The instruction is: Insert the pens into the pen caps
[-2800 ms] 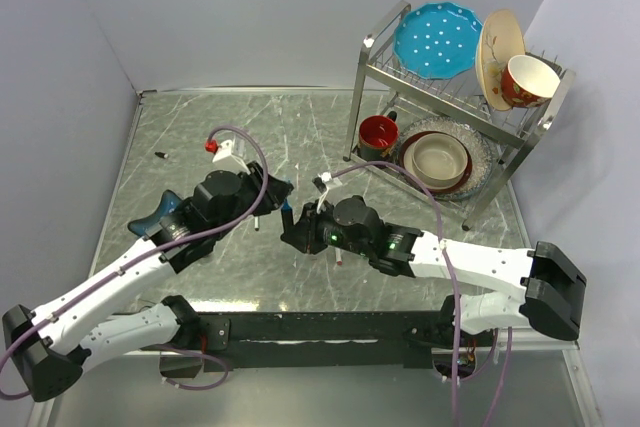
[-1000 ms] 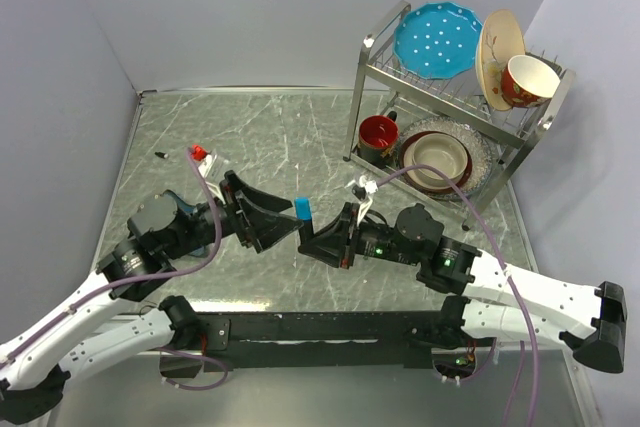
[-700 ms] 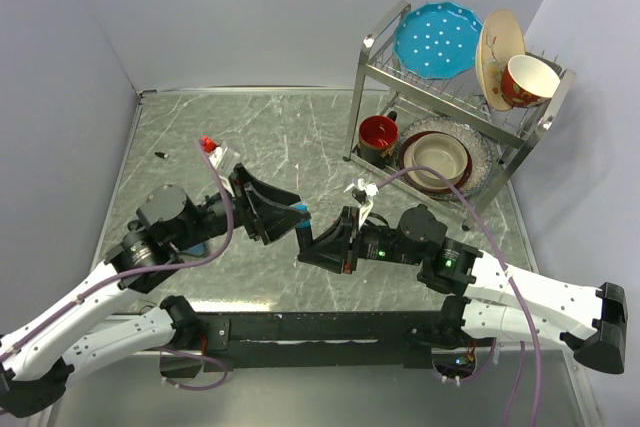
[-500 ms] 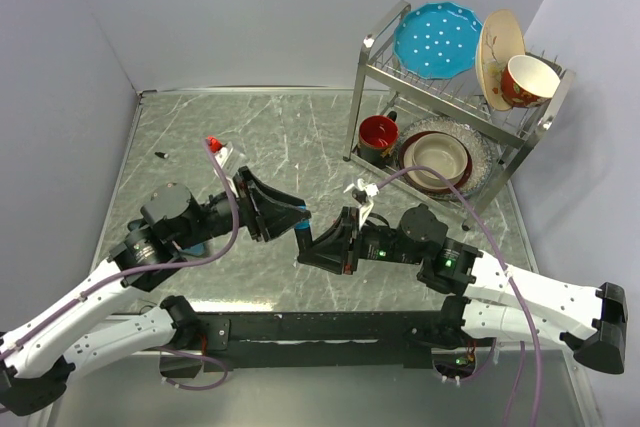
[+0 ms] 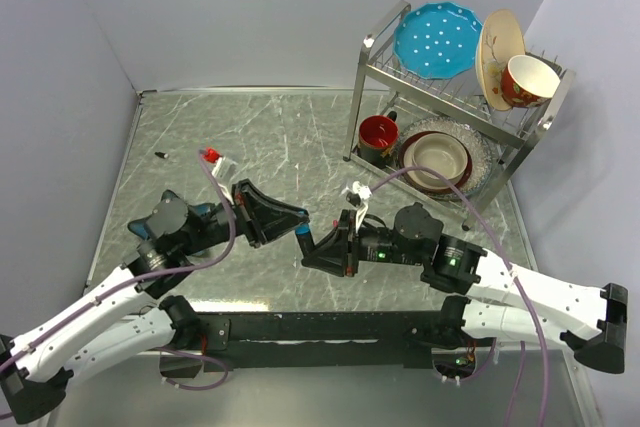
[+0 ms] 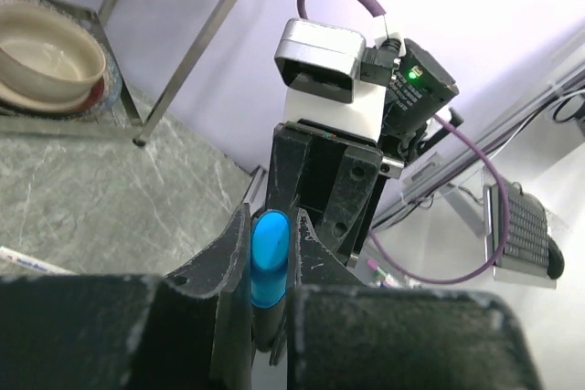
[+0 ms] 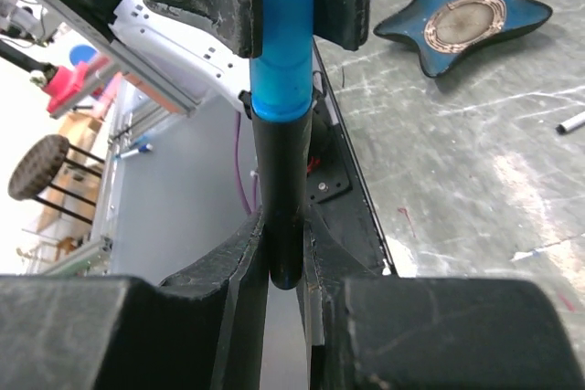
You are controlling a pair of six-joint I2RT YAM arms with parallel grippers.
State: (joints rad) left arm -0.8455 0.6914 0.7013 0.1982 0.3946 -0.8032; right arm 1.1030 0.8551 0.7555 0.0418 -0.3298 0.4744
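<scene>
While my left claw [image 5: 300, 231] pinched the blue cap [image 7: 281, 43] onto the black pen [image 7: 281, 189] in my right claw [image 7: 283, 262], a white pen [image 7: 571, 122] lay apparently uncapped.

I see the thick black-barrelled pen [image 7: 283, 198] held up off the table near the middle of the workspace. Its barrel is nipped in the right gripper [image 7: 283, 239] and points between 11 and 12 o'clock in the overhead view, while the blue cap [image 7: 281, 43] sits over its far end, pinched between the fingers of the left gripper [image 6: 267, 253]. A thin white pen [image 6: 26, 260] lies flat on the table at 8 o'clock in my left wrist view, and a second white pen [image 7: 571, 122] with a dark end lies flat at 3 o'clock in my right wrist view.
</scene>
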